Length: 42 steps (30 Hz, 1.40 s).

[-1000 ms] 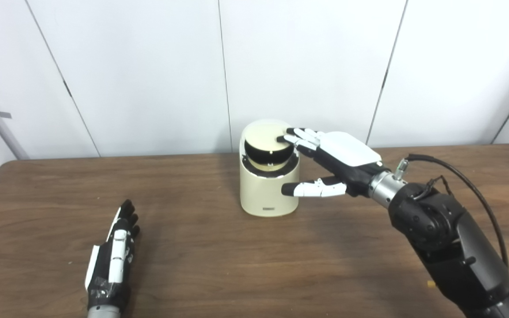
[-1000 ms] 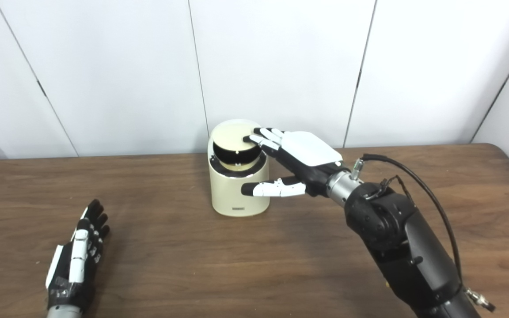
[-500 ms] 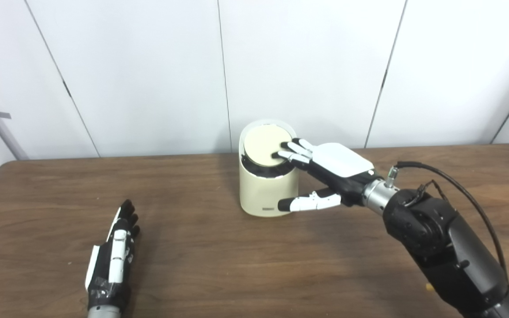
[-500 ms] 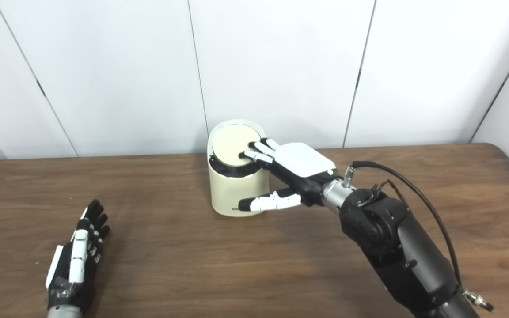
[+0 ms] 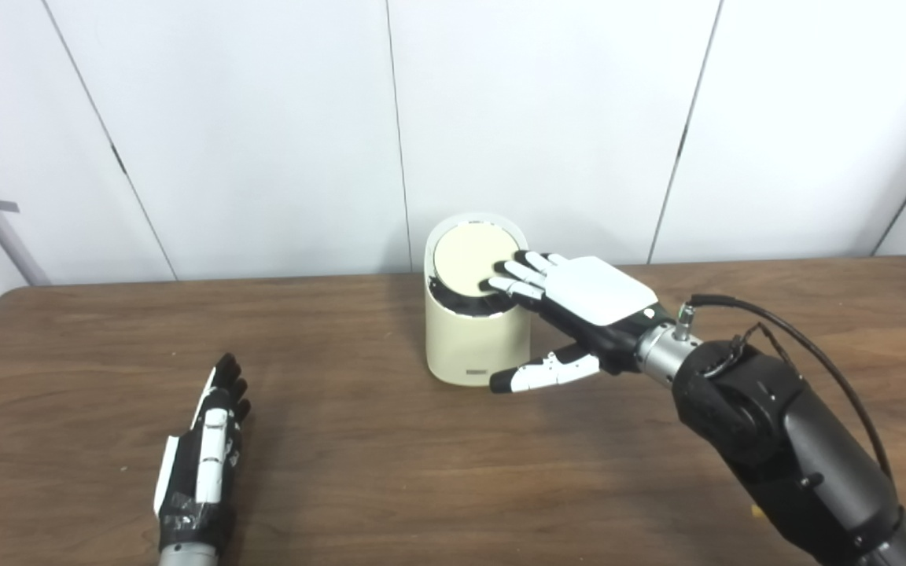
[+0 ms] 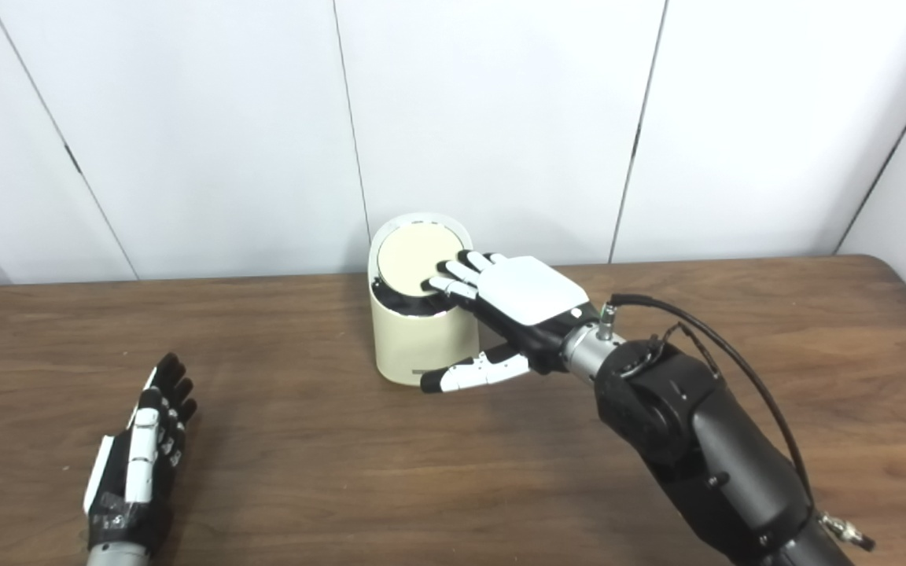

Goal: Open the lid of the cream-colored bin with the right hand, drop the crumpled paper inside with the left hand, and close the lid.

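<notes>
The cream-colored bin (image 5: pixel 473 342) stands at the back middle of the table, its round lid (image 5: pixel 473 259) lying flat in the top. My right hand (image 5: pixel 579 303) is open, its fingertips (image 5: pixel 510 275) resting on the lid's right edge and its thumb stretched out beside the bin's lower right. My left hand (image 5: pixel 205 448) lies flat and open on the table at the front left, holding nothing. No crumpled paper shows in either view.
The brown wooden table (image 5: pixel 390 472) spreads wide around the bin. White wall panels (image 5: pixel 264 126) stand right behind it. A black cable (image 5: pixel 799 330) loops off my right forearm.
The lid went from tilted open to flat on the bin as my right hand pressed down on it. The left hand stayed still.
</notes>
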Each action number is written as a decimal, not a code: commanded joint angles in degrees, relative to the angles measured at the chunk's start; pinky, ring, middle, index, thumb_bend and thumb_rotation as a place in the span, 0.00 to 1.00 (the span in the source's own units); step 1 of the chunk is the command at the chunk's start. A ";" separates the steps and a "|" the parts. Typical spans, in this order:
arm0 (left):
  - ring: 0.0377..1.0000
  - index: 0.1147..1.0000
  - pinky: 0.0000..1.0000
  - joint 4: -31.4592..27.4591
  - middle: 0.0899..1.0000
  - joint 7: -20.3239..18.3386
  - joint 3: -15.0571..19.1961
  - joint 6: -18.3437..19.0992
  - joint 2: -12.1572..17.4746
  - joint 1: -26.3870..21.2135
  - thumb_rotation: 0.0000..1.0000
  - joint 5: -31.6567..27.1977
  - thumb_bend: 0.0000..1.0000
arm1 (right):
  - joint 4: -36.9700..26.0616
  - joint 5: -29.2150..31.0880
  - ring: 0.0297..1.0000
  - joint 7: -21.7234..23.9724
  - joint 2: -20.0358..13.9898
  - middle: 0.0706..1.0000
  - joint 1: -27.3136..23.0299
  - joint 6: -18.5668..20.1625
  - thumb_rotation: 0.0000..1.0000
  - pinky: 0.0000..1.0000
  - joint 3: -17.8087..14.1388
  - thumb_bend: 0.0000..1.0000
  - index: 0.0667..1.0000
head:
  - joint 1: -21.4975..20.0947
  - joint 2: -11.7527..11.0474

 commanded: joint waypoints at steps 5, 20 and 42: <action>1.00 1.00 1.00 1.10 1.00 -0.04 -0.66 -1.93 -1.29 0.98 0.91 -0.28 0.58 | 0.81 -2.89 1.00 4.85 0.02 0.99 0.13 1.70 1.00 1.00 1.67 0.69 0.89 | -0.07 0.01; 1.00 1.00 1.00 2.34 1.00 0.06 -0.43 -2.24 -1.25 0.47 0.91 -0.41 0.57 | -3.20 1.12 1.00 0.04 1.20 1.00 -0.70 2.76 1.00 1.00 -5.58 0.65 0.95 | 0.12 -0.65; 1.00 1.00 1.00 2.49 1.00 -0.77 -0.29 -2.33 0.00 0.34 0.92 -0.66 0.54 | -7.54 3.98 1.00 -4.21 2.38 1.00 4.69 5.61 1.00 0.98 -13.72 0.57 0.93 | 0.20 -0.77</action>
